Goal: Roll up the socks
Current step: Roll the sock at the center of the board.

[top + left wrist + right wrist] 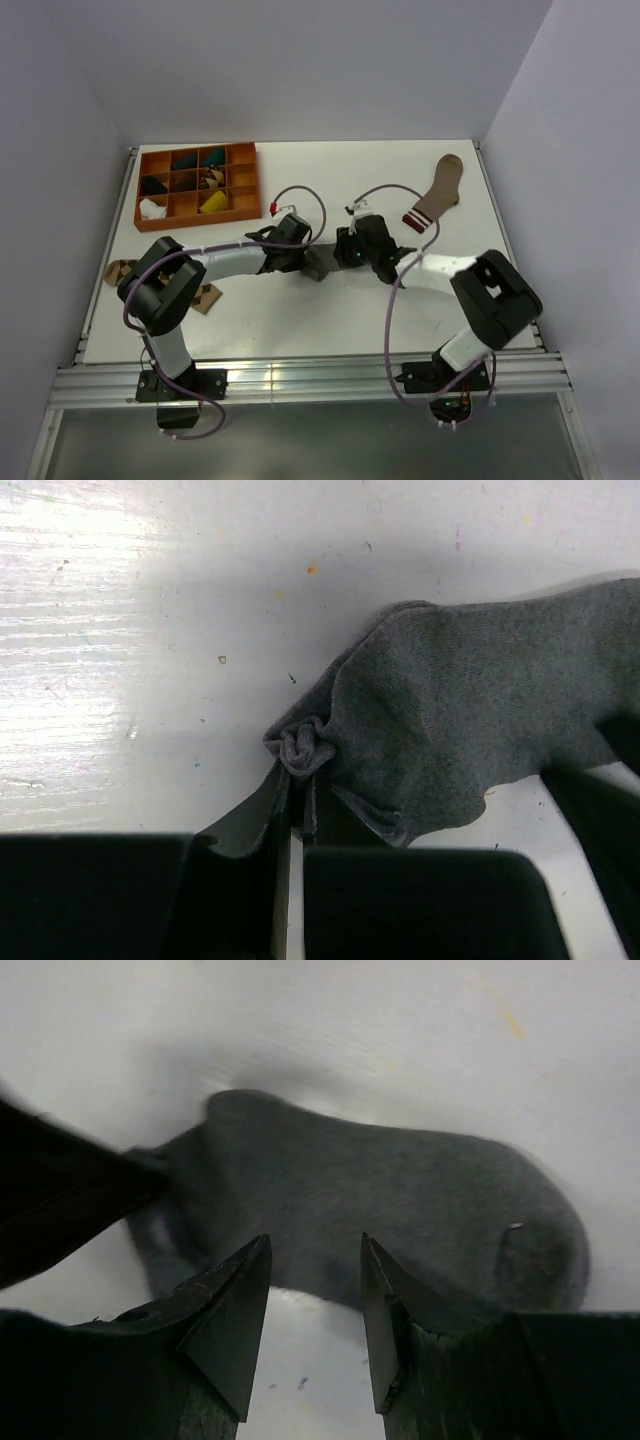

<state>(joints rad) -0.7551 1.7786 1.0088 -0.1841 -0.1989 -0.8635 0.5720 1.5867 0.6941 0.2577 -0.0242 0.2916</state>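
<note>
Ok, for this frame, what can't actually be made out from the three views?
- Top view: the grey sock is mostly hidden under both grippers.
- Left wrist: the left gripper pinches a bunched fold; the sock's far end is cut off by the frame edge.
- Right wrist: blurred; whether the right gripper touches the sock is unclear.
- Top view: the organiser tray contents are too small to identify.

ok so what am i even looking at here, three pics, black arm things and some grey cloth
Two robot arms are bolted to a white table. The wide picture looks down from above; the other two come from cameras on each wrist. The left gripper is shut, pinching a bunched edge of a grey sock. The right gripper hangs open at the same sock's other end. Also lying there: an orange compartment tray holding rolled socks, a brown sock with a striped cuff, and a patterned sock.
</note>
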